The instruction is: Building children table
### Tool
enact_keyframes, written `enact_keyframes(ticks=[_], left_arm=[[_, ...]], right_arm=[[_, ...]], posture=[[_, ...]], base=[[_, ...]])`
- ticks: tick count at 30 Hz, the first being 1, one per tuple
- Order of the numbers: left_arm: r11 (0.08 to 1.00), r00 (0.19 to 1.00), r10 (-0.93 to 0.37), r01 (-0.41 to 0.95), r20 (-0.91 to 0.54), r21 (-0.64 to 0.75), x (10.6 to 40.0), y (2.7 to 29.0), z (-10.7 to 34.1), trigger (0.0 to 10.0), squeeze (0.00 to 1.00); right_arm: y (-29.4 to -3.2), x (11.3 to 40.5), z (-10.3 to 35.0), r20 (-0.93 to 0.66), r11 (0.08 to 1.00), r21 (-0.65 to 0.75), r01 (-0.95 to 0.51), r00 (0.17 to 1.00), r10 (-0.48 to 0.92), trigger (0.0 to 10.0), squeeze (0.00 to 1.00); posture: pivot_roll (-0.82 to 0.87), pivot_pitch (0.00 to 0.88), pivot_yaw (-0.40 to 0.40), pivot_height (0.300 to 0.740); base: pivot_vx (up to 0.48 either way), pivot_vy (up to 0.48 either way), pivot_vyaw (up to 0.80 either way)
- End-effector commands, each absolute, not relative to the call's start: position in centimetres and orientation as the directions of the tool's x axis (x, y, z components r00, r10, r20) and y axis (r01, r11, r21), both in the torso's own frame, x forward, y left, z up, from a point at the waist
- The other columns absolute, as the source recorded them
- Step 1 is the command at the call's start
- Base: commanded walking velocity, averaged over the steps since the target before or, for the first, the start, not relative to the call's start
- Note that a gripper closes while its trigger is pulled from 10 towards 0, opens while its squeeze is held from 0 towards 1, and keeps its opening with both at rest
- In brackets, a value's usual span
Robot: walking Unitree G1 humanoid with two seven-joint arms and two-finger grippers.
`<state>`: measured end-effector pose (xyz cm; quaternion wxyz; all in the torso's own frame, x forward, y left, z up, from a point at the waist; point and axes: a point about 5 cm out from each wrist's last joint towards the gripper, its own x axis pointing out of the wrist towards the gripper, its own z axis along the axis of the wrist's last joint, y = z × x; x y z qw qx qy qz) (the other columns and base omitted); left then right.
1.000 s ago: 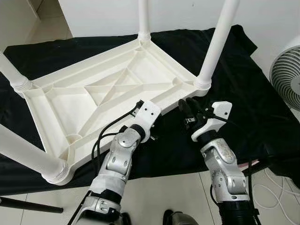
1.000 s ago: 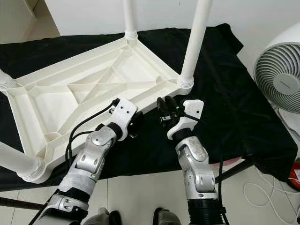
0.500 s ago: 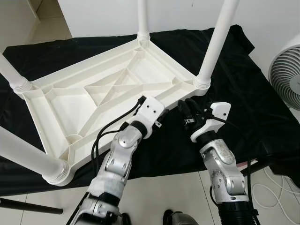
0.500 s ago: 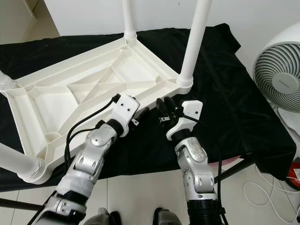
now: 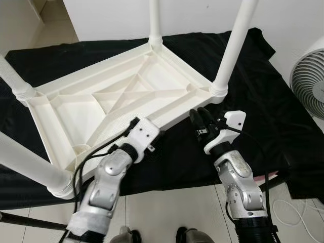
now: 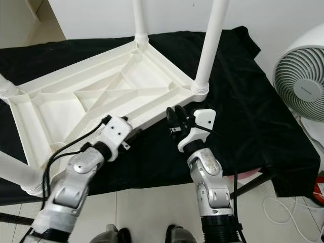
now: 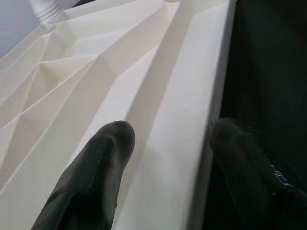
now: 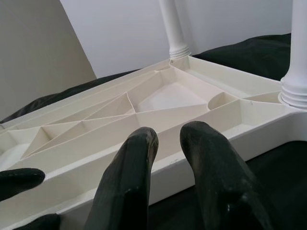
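The left end effector [image 7: 163, 158] straddles the near rim of the upside-down white plastic children's table [image 5: 121, 96], fingers spread, the right end effector [image 6: 177, 117] nearly closed beside it, legs pointing up, long axis left-right on the black-draped desk [image 5: 263, 101].

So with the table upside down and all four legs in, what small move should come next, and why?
Probably closing the left gripper on the near rim of the table top. The left wrist view shows its fingers open, straddling that rim, one inside and one outside. The right gripper sits just off the same edge near a leg, suggesting a two-handed lift to flip it.
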<state>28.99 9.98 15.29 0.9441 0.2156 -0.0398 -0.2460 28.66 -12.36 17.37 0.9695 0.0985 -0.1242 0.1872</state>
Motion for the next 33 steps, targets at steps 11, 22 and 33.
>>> enact_keyframes(ticks=[11, 22, 33], left_arm=[[0.706, 0.841, -0.510, 0.529, -0.180, 0.470, 26.3, 13.2, 14.6, 10.0, 0.00], [0.683, 0.832, -0.497, 0.550, -0.245, 0.481, 26.3, 14.2, 14.5, 0.0, 0.00], [0.665, 0.825, -0.492, 0.563, -0.280, 0.491, 26.2, 14.9, 14.5, 0.0, 0.00]], right_arm=[[-12.0, 28.5, 16.8, 0.266, 0.902, 0.150, -0.404, 0.896, 0.356, 10.0, 0.00], [-12.0, 28.6, 16.7, 0.265, 0.904, 0.153, -0.400, 0.897, 0.353, 10.0, 0.00], [-12.1, 28.5, 16.6, 0.263, 0.906, 0.153, -0.395, 0.900, 0.349, 10.0, 0.00]], posture=[[-0.09, 0.130, 0.062, 0.740], [-0.09, 0.134, 0.064, 0.740], [-0.09, 0.137, 0.067, 0.740]], base=[[0.000, 0.000, 0.00], [0.000, 0.000, 0.00], [0.000, 0.000, 0.00]])
